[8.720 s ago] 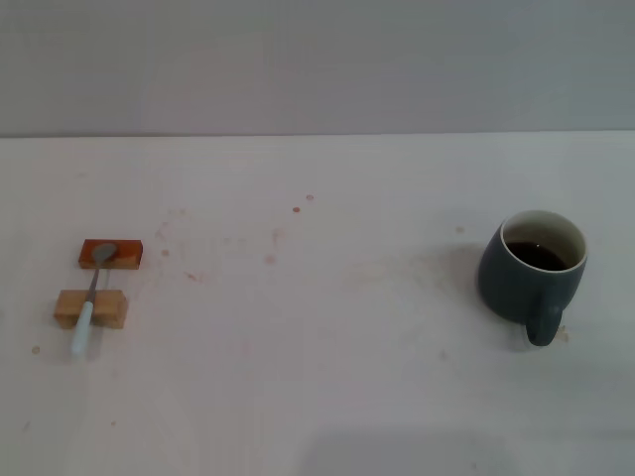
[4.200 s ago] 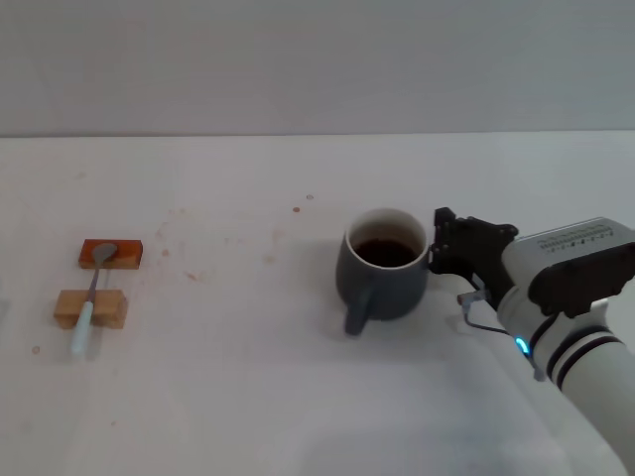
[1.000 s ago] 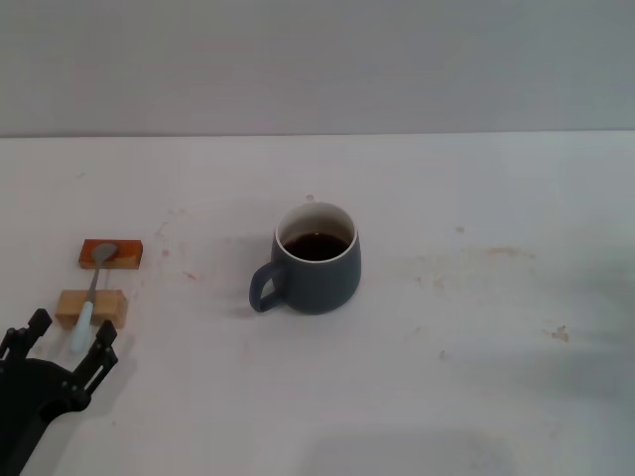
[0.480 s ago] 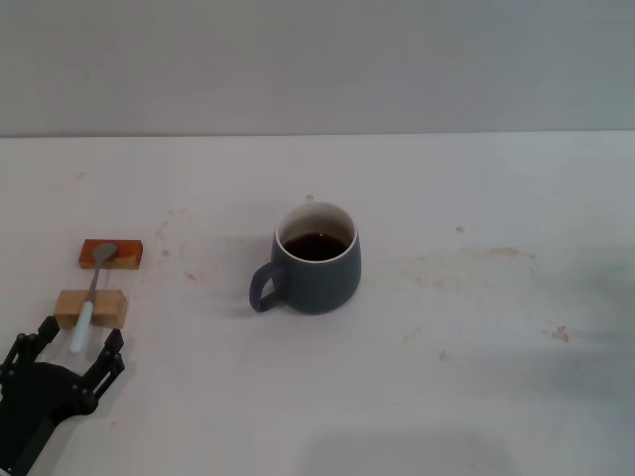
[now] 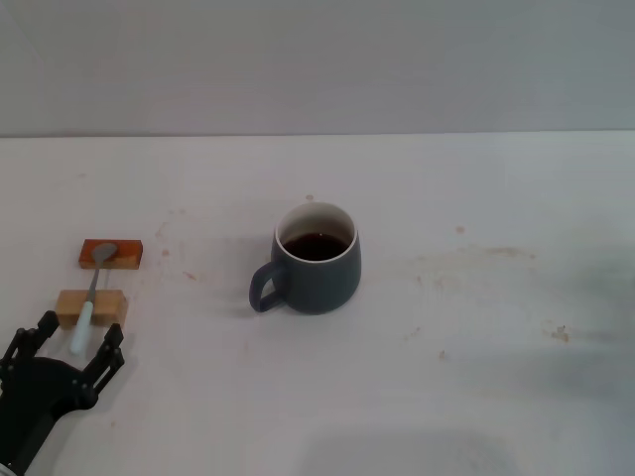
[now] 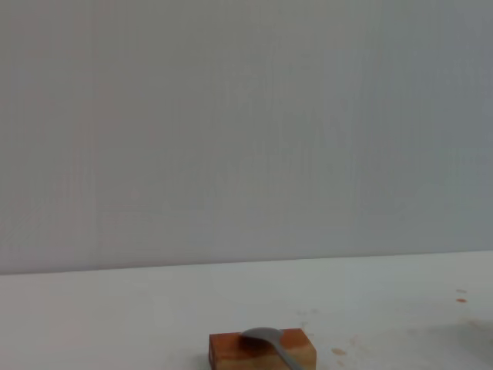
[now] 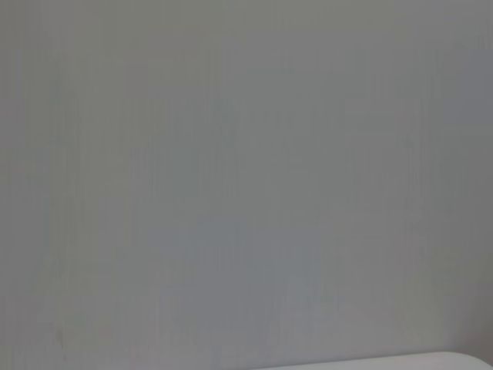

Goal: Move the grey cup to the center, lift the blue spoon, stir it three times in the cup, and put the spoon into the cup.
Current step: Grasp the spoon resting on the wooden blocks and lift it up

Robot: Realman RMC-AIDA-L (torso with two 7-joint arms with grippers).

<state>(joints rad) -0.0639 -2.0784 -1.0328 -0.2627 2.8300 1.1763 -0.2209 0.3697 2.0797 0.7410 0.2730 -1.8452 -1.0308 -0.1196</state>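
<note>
Blue spoon [image 5: 87, 300] bridges two blocks [image 5: 91, 308].

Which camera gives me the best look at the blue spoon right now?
The head view: the whole blue spoon shows, bowl on the orange-brown block, stem across the tan block, with the open left gripper at its handle end. The left wrist view catches only the bowl on the orange-brown block. The right wrist view shows none of it.

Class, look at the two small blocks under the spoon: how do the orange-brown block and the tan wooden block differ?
The orange-brown block is darker and reddish; the tan wooden block is pale yellow-tan. The orange-brown block lies farther from the robot and carries the bowl of the blue spoon; the tan wooden block lies nearer, just ahead of the open left gripper, and carries the spoon's handle end. Both are small rectangular blocks on the table, propping the spoon.
</note>
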